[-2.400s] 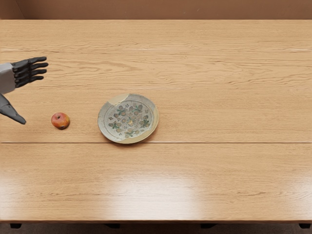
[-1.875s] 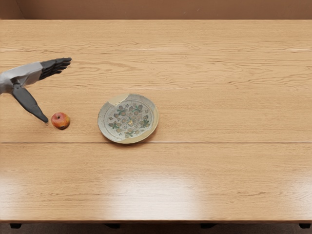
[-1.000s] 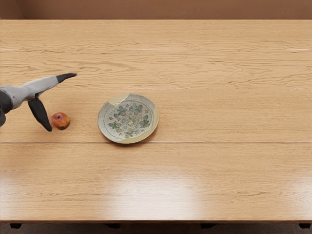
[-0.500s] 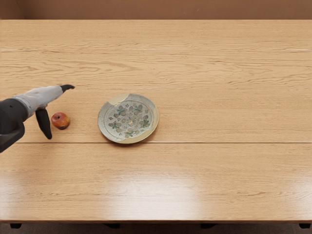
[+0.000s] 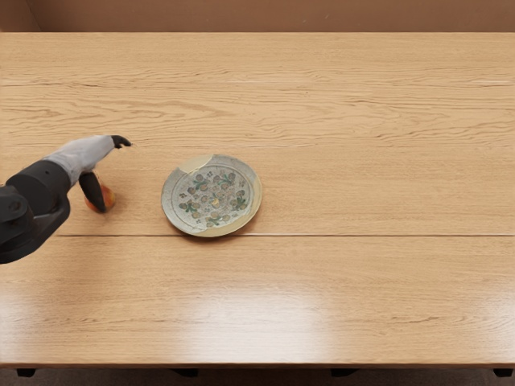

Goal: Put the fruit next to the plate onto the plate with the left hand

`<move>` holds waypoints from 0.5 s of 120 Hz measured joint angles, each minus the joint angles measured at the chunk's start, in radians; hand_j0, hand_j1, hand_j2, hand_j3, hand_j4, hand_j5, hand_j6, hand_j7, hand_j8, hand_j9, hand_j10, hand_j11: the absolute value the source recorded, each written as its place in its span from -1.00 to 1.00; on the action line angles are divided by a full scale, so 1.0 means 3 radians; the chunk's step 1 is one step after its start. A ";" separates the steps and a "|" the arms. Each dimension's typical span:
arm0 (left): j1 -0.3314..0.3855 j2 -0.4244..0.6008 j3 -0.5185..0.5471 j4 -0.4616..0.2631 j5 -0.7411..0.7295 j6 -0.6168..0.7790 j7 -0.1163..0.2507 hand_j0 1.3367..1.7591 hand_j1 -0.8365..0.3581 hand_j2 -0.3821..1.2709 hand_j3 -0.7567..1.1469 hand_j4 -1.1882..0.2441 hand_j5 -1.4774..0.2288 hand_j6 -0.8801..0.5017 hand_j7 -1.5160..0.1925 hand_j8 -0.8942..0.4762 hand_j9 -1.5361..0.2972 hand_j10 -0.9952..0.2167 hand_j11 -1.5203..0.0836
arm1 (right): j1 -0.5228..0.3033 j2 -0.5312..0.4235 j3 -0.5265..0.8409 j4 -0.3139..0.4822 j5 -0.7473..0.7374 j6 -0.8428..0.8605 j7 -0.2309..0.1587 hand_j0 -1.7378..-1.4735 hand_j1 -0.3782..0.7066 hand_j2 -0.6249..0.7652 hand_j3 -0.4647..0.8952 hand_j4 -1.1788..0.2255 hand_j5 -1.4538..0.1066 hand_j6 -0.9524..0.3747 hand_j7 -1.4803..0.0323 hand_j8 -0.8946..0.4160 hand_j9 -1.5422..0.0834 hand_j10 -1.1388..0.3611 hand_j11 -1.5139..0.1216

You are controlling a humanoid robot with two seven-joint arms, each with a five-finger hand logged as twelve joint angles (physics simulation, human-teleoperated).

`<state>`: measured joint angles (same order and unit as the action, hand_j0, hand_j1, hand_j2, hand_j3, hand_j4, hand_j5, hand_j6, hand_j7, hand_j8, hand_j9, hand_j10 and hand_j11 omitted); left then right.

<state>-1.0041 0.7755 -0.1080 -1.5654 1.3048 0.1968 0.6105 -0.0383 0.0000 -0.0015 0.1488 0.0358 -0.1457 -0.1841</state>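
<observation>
Grey left hand (image 5: 84, 158) has moved over the small red round apple (image 5: 106, 199).
It is open and holds nothing, with the fruit under it, near the round flowered plate (image 5: 169, 198).

Bare desk (image 5: 138, 203) lies between the apple (image 5: 109, 199) and the plate (image 5: 212, 195) to its right, a free lane. The left hand (image 5: 87, 155) crowds the apple's left and far sides. Right of the plate, the desk is open.

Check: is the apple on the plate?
No, the apple sits on the table left of the plate, partly hidden by the left hand.
</observation>
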 joint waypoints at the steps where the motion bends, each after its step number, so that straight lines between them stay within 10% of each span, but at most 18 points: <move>1: 0.0013 -0.0001 0.0001 0.0005 0.0003 0.0006 0.0000 0.52 0.58 -0.48 -0.20 0.36 0.42 -0.04 0.46 -0.01 0.38 0.29 0.56 | 0.0000 0.0000 0.0000 0.0000 0.0000 0.0000 0.0000 -0.40 -0.95 -0.10 -0.32 0.68 0.86 0.43 0.96 0.36 0.90 0.52 0.85; 60: 0.0197 0.0003 0.0013 -0.0023 0.0036 0.0067 0.0001 0.52 0.39 -0.46 -0.20 0.23 0.28 -0.17 0.32 -0.14 0.25 0.14 0.41 | 0.0000 0.0000 0.0000 0.0000 -0.0001 0.0000 0.0000 -0.40 -0.95 -0.10 -0.32 0.68 0.86 0.43 0.96 0.36 0.90 0.52 0.85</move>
<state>-0.9449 0.7763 -0.1042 -1.5722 1.3155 0.2167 0.6109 -0.0383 0.0000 -0.0015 0.1488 0.0354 -0.1457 -0.1841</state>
